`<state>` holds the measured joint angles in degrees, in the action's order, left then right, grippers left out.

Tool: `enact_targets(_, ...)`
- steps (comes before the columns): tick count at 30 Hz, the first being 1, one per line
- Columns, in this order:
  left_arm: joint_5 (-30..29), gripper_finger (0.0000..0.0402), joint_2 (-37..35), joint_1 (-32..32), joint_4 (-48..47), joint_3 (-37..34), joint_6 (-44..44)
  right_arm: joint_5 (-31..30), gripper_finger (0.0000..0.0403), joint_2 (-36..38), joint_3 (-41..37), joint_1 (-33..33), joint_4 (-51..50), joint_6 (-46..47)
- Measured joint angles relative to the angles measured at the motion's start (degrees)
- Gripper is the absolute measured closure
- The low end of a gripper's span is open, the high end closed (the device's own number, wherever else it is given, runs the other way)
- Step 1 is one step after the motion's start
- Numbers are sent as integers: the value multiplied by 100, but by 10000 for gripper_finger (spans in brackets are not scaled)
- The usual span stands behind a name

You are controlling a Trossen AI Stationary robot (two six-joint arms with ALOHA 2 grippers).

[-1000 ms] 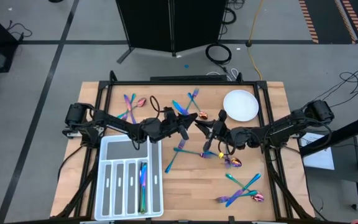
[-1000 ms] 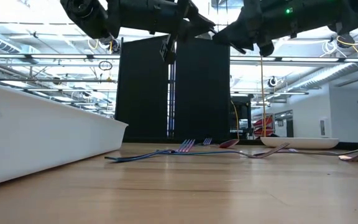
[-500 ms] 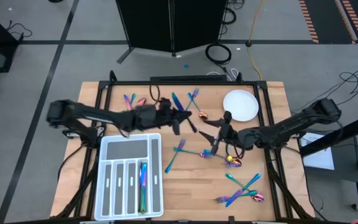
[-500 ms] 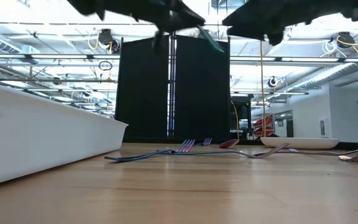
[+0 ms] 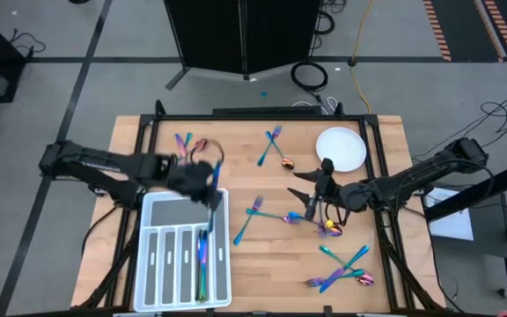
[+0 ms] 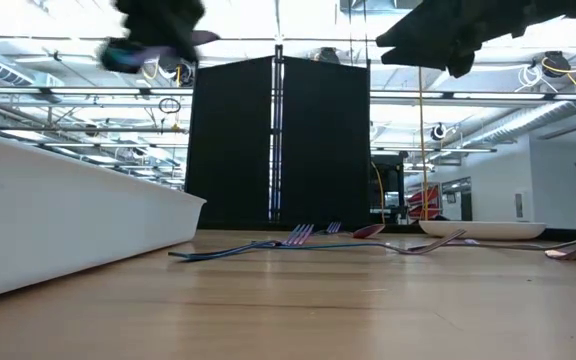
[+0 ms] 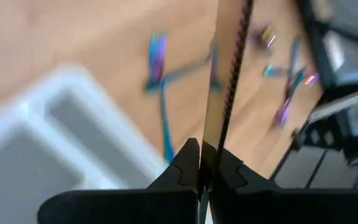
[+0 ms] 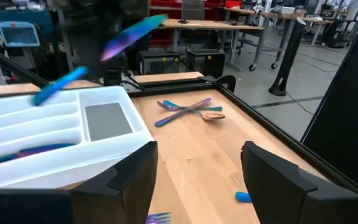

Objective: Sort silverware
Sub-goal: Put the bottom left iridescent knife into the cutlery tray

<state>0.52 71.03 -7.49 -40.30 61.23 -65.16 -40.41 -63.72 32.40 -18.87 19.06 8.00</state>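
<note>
My left gripper [image 5: 212,185] hovers over the far right corner of the white compartmented tray [image 5: 161,264]. It is shut on one slim blue-purple piece of silverware [image 8: 129,34], which shows edge-on in the left wrist view. My right gripper [image 5: 310,192] stands open at mid-table with nothing between its fingers [image 8: 129,180]. Loose silverware lies flat on the wood: forks [image 5: 271,143], a crossed pair [image 5: 253,216], a spoon [image 5: 329,229] and a cluster [image 5: 341,269]. Some pieces [image 5: 202,260] lie in one tray compartment. My left gripper pinches the piece between its two fingers [image 7: 188,165], at a spot [image 7: 209,152] near its middle. The rest of the piece [image 7: 225,74] sticks out on both sides, across the fingers. The fingers slant down from the table's left. The piece is lifted clear above the tray.
A round white plate [image 5: 340,148] stands at the far right. More silverware [image 5: 187,145] lies at the far left, beyond the tray. Bare wood lies between the tray and the crossed forks.
My left gripper has swung from the table's middle, where it met the right gripper, toward the left edge and the tray. It tipped downward, carrying the piece clear of the table. My right gripper has drawn back a little toward the right edge without the piece.
</note>
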Motion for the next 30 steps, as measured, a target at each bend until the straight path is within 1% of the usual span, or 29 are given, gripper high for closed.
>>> enact_targets(4,-257,396,205,-852,7,-214,-1119,0,187,0,0,0,-63,-6)
enact_targets(6,-476,396,328,-1227,13,-247,-1622,1,187,0,0,0,-107,-10)
enact_targets(9,-895,396,604,-1737,23,-255,-2187,1,188,-2,0,2,-95,-10)
enact_targets(11,-1001,396,819,-2013,23,-255,-2626,1,188,-2,0,2,-88,-1)
enact_targets(13,-933,396,1013,-2228,36,-255,-3004,1,188,-2,0,2,-80,61)
enact_targets(16,-548,396,1309,-2457,97,-257,-3464,3,188,-2,0,2,-73,122)
enact_targets(23,-376,396,1939,-2841,140,-259,-4180,27,188,-2,0,2,-21,196)
enact_targets(30,101,396,2410,-2923,977,-259,-4610,27,188,-2,0,2,-27,287)
